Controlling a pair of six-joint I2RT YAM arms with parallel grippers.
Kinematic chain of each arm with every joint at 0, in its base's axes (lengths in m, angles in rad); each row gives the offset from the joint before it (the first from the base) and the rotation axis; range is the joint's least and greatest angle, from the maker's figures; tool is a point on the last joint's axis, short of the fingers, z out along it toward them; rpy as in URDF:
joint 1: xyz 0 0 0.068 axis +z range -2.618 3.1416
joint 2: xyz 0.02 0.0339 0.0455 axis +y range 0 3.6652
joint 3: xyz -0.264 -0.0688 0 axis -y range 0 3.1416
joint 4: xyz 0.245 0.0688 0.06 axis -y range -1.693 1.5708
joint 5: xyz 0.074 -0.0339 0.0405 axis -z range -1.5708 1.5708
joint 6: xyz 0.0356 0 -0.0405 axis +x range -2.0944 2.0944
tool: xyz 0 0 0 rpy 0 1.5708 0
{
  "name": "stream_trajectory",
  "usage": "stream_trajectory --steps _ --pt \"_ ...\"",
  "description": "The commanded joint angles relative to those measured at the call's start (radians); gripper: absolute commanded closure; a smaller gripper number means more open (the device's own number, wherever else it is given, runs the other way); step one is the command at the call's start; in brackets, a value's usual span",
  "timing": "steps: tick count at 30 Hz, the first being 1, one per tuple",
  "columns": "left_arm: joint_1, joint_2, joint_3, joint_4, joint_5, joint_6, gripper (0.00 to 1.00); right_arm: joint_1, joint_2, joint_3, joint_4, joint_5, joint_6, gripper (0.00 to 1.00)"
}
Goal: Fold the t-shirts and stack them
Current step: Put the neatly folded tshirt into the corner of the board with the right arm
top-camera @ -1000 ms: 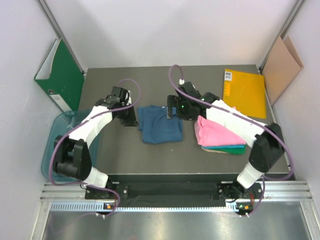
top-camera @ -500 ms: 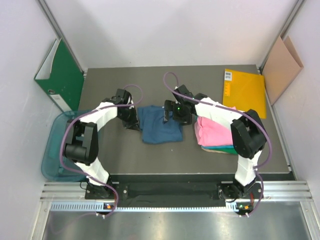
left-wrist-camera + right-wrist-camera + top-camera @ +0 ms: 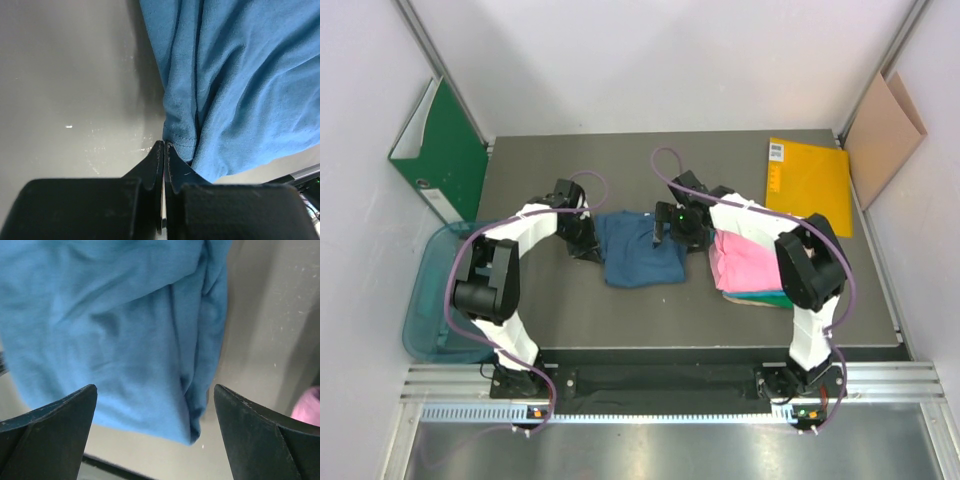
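**Blue shirt between both arms, left fingers clenched at its hem**

The blue shirt (image 3: pixel 640 250) lies loosely folded and rumpled near the middle of the dark surface (image 3: pixel 620 320), between the two arms. To its right, just apart from it, the pink shirt (image 3: pixel 755 262) sits folded on top of the teal shirt (image 3: pixel 790 297), of which only a strip shows along the near edge.

The left fingers (image 3: pixel 159 165) are pressed tightly together, low on the surface at the shirt's left edge. Their tips meet right at a corner of the hem. The cloth runs along the right-hand finger, but I cannot tell whether any of it is caught between them.

The right fingers (image 3: pixel 55 415) are spread wide and grasp nothing. They hang over the shirt's right side, where a thick fold runs along its edge, with bare surface beyond it. A bit of pink shows at the far right of that wrist view.

Around the edges, a green binder (image 3: pixel 445 150) leans on the left wall and a teal bin (image 3: pixel 435 300) sits below it. A yellow folder (image 3: pixel 810 185) lies at the back right corner, and a cardboard (image 3: pixel 883 135) sheet leans on the right wall.
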Motion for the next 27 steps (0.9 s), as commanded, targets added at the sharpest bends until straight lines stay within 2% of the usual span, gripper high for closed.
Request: stream_trajectory --steps 1,8,10,13,14,16,17,18,20,22,25,26,27 --pt "0.002 -0.004 0.039 0.026 0.022 0.004 1.00 -0.007 0.068 0.031 0.003 0.009 -0.014 0.00" --pt "0.002 0.005 0.053 0.013 0.025 0.004 1.00 -0.005 0.132 0.047 0.016 0.003 -0.022 0.00" --pt "0.002 0.011 0.061 0.007 0.022 0.009 1.00 -0.005 0.148 0.057 0.030 -0.029 -0.020 0.05" --pt "0.002 0.019 0.071 -0.002 0.018 0.014 1.00 0.002 0.197 0.088 0.050 -0.087 -0.017 0.27" --pt "0.002 0.021 0.073 -0.005 0.016 0.014 1.00 0.011 0.209 0.099 0.050 -0.099 -0.020 0.43" --pt "0.002 0.027 0.076 -0.008 0.018 0.015 1.00 0.021 0.238 0.133 0.035 -0.123 -0.028 0.59" --pt "0.002 0.028 0.077 -0.008 0.014 0.015 1.00 0.030 0.244 0.143 0.023 -0.123 -0.039 0.81" --pt "0.002 0.028 0.078 -0.008 0.013 0.017 1.00 0.033 0.245 0.151 0.010 -0.104 -0.043 0.90" --pt "0.003 0.028 0.082 -0.014 0.013 0.020 1.00 0.039 0.217 0.159 -0.019 -0.077 -0.057 1.00" --pt "0.002 0.027 0.085 -0.022 0.007 0.024 1.00 0.038 0.159 0.160 -0.055 -0.023 -0.071 1.00" --pt "0.002 0.021 0.099 -0.042 0.002 0.036 0.85 0.038 0.069 0.185 -0.108 0.061 -0.097 1.00" --pt "0.003 0.017 0.105 -0.047 -0.004 0.041 0.76 0.036 0.044 0.191 -0.135 0.075 -0.106 1.00" --pt "0.003 0.013 0.107 -0.050 -0.009 0.044 0.57 0.038 0.019 0.197 -0.146 0.109 -0.114 1.00"
